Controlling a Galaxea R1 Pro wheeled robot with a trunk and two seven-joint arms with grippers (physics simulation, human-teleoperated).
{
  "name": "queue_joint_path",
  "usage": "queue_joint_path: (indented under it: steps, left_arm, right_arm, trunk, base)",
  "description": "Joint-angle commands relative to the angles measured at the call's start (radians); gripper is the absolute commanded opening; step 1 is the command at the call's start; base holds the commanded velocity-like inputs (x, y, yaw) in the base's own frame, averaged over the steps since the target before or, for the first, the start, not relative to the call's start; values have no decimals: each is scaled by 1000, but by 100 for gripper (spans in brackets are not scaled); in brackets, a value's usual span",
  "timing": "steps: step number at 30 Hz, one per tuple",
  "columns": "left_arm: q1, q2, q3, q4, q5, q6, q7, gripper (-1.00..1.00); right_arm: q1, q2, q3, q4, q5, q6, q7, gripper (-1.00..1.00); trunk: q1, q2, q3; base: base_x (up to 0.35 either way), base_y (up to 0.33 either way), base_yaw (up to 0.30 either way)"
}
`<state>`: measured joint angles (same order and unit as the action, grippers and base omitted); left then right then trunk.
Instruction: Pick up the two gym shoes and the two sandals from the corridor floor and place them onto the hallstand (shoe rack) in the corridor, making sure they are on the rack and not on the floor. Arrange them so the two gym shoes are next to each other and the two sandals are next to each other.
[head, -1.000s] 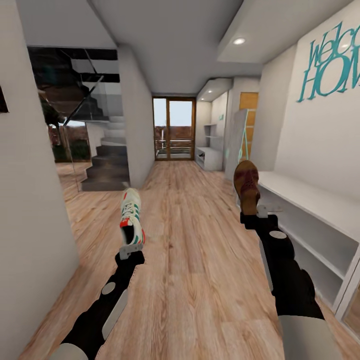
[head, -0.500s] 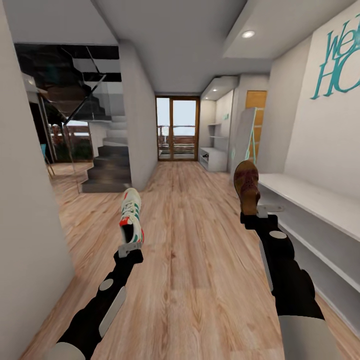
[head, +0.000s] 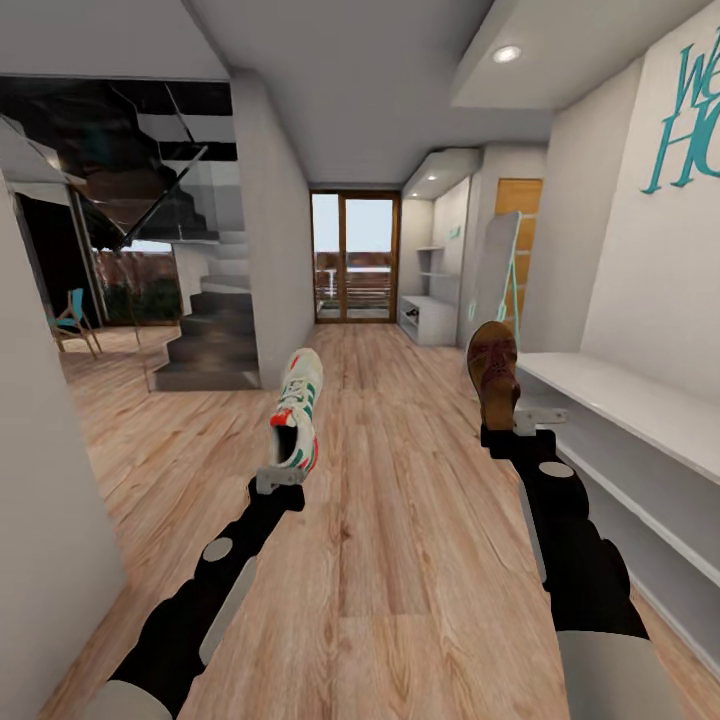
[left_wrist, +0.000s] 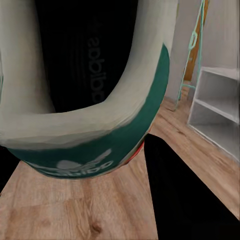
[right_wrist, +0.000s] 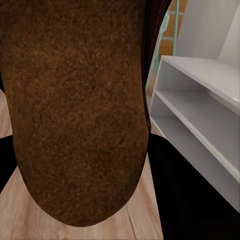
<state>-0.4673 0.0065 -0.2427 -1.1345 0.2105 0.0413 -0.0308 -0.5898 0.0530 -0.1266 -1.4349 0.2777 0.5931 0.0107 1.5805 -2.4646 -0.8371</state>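
Observation:
My left gripper (head: 280, 478) is shut on the heel of a white gym shoe (head: 297, 415) with green stripes, held toe-up above the corridor floor (head: 400, 540). Its off-white collar fills the left wrist view (left_wrist: 90, 130). Over on the other side, my right gripper (head: 515, 425) is shut on a dark-brown sandal (head: 493, 368), also held upright; its brown sole looms in the right wrist view (right_wrist: 75, 110). The hallstand (head: 425, 318), a low white unit with floating shelves above it, stands far down the corridor on the right.
A plain white two-shelf bench (head: 640, 420) runs along the right wall close to my right arm, also in the wrist views (right_wrist: 200, 105) (left_wrist: 217, 110). Stairs (head: 205, 340) rise at the left. A wall edge (head: 50, 520) stands near left. Glass doors (head: 355, 258) close the far end.
The camera has moved on down the corridor, so the near left wall slid aside. My left arm has swung right and up with the gym shoe. The right arm holds steady.

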Motion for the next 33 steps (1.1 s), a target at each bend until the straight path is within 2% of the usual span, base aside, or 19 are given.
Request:
queue_joint_path:
  steps: [1, 5, 8, 26, 33]
  left_arm:
    - [-1, 6, -1, -3, -2, 7, -11, -100]
    - [-1, 57, 0, -6, -12, 16, -23, -100]
    - [-1, 81, 0, -8, -11, 27, -26, -100]
    - [-1, 86, -1, -11, -11, 31, -26, -100]
    - [-1, 84, -1, -20, -11, 73, -26, -100]
  right_arm:
    - [-1, 1, -1, -1, 2, 5, -1, -100]
    - [-1, 1, -1, 1, 2, 5, 0, -100]
    - [-1, 1, -1, 2, 2, 4, 0, -100]
    - [-1, 1, -1, 3, 2, 5, -1, -100]
    - [-1, 1, 0, 3, 2, 5, -1, -100]
  trunk:
    - [0, 0, -1]
    - [0, 0, -1]
    - [0, 0, -1]
    - [0, 0, -1]
    - [0, 0, -1]
  base:
    - [345, 0, 0]
    - [345, 0, 0]
    - [345, 0, 0]
    - [345, 0, 0]
    - [346, 0, 0]
